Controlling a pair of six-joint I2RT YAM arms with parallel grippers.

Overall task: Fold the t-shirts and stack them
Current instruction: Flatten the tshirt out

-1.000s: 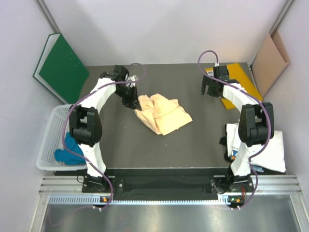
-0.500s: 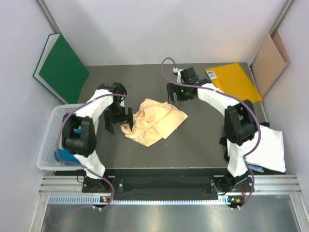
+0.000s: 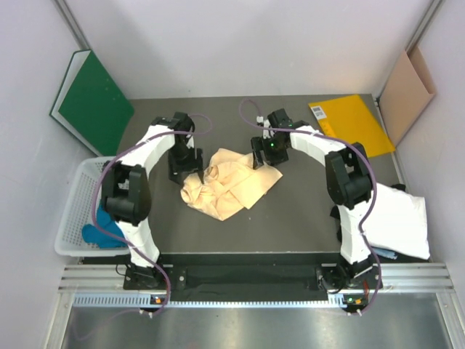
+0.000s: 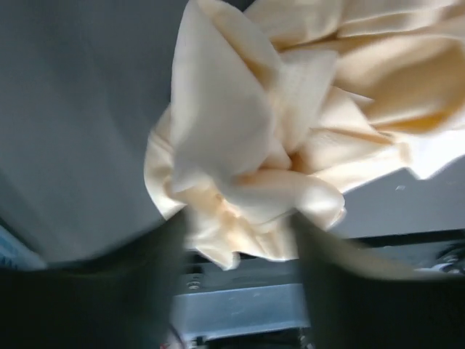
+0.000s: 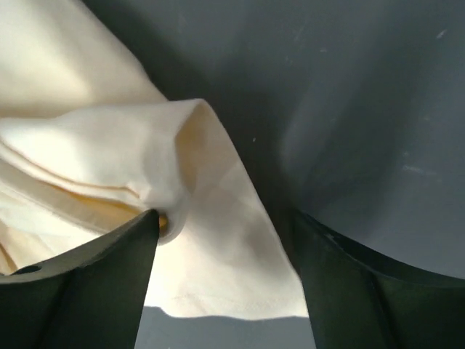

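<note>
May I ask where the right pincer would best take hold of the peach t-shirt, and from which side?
Probably the raised fold at the far right edge of the peach t-shirt, from above: it stands off the table between the fingers of the open right pincer, unlike the flat hem beside it.

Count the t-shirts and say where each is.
3: peach t-shirt crumpled on the table, white t-shirt at its right edge, teal t-shirt in the basket. Others may be hidden.

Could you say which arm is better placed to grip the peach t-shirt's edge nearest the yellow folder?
Likely right: the right end effector straddles that t-shirt edge; the left end effector sits opposite.
</note>
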